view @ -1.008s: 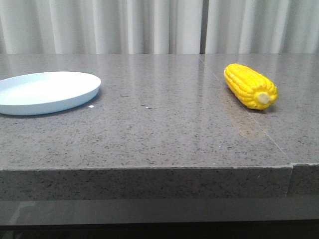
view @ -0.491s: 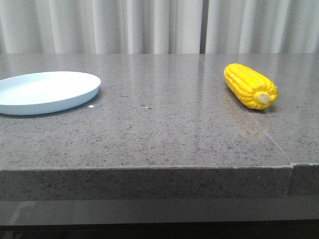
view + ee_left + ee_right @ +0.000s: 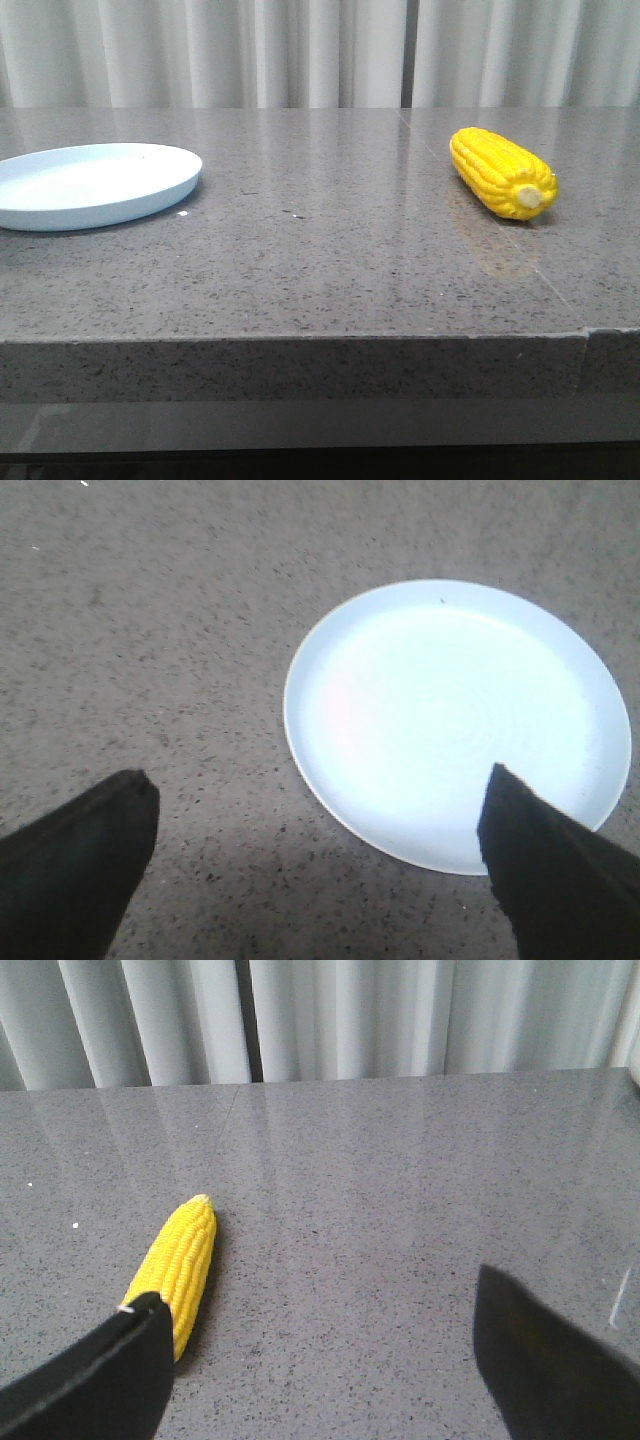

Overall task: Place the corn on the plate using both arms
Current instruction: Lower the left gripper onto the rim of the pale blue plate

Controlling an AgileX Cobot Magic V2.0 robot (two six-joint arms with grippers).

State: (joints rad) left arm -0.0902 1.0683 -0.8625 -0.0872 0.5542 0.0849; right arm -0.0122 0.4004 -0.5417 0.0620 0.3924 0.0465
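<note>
The left end effector (image 3: 318,800) hung above the bench with its two dark fingers (image 3: 75,865) spread wide apart, nothing between them. The round, shallow, pale blue-white plate (image 3: 330,670) lay flat on the speckled grey stone bench (image 3: 150,630) just ahead of that end effector, one fingertip overlapping the plate's near rim in the left wrist view; it was well above the plate, not touching it. The plate held nothing.

The right end effector (image 3: 325,1335) also had its black fingers (image 3: 105,1375) wide apart and held nothing. The glossy bright yellow plastic-looking cob of corn (image 3: 178,1265) lay on its side on the bench, just ahead of one finger of the right end effector, outside the gap and partly hidden behind that fingertip in the right wrist view. No contact.

In the front view neither end effector showed. The plate (image 3: 95,185) sat at the left of the bench (image 3: 320,270), the corn (image 3: 500,172) well apart from it at the right, its pale cream stub end toward the camera. White pleated curtains (image 3: 300,50) hung behind the bench.
</note>
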